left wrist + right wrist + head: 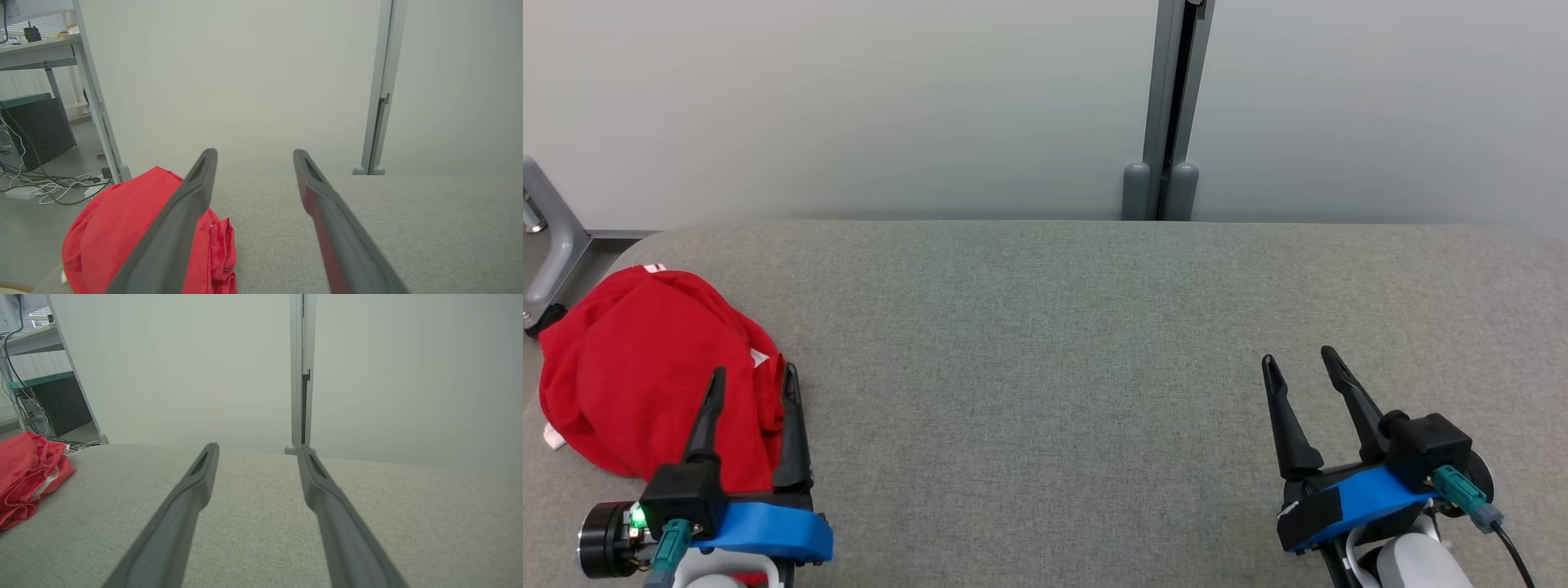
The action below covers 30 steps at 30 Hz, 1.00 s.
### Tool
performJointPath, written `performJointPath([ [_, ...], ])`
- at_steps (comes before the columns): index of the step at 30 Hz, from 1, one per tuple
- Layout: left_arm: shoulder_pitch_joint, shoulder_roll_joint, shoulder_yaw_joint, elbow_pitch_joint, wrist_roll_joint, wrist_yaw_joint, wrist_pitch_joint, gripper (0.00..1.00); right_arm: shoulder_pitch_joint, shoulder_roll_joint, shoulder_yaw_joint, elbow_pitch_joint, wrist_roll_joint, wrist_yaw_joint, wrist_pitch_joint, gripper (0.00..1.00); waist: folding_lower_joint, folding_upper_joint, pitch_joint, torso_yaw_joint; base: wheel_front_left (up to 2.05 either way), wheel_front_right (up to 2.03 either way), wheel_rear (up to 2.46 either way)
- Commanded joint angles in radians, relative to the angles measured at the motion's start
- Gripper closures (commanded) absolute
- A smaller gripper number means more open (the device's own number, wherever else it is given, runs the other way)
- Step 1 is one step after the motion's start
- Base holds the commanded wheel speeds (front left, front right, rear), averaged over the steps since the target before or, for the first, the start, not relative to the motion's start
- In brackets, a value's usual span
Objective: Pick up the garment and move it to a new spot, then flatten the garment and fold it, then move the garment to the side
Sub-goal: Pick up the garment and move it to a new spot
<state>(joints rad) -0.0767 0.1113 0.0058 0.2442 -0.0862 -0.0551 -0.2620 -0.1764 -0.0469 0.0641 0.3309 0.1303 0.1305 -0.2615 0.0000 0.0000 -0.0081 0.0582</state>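
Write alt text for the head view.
A crumpled red garment lies at the left end of a grey fabric-covered table. The left tool, open, is at the garment's right edge; the right tool, open, is over bare fabric at lower right.

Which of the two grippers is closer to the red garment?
The left gripper: its open fingers lie over the edge of the red garment in the head view. The right gripper is far across the grey surface.

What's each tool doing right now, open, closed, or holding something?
Left tool: open, holding nothing, at the crumpled red garment.
Right tool: open, holding nothing, over the grey fabric surface.
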Motion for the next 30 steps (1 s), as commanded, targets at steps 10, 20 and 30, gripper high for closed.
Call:
performJointPath([
  [10,0.014,-0.006,0.010,-0.001,-0.005,-0.001,-0.005,0.00,-0.009,-0.006,-0.015,-0.001,0.013,0.000,-0.005,0.00,0.0000,0.0000,-0.002,-0.005,0.00,0.00,0.00],
  [20,0.013,-0.008,0.014,0.006,-0.002,0.001,-0.005,0.00,-0.010,-0.006,-0.017,0.005,0.024,0.000,-0.005,0.00,0.0000,0.0000,-0.002,-0.007,0.00,0.00,0.00],
  [30,0.008,-0.005,0.015,0.015,0.003,0.001,-0.005,0.00,-0.007,-0.006,-0.015,0.007,0.029,0.000,-0.005,0.00,0.0000,0.0000,-0.002,0.000,0.00,0.00,0.00],
])
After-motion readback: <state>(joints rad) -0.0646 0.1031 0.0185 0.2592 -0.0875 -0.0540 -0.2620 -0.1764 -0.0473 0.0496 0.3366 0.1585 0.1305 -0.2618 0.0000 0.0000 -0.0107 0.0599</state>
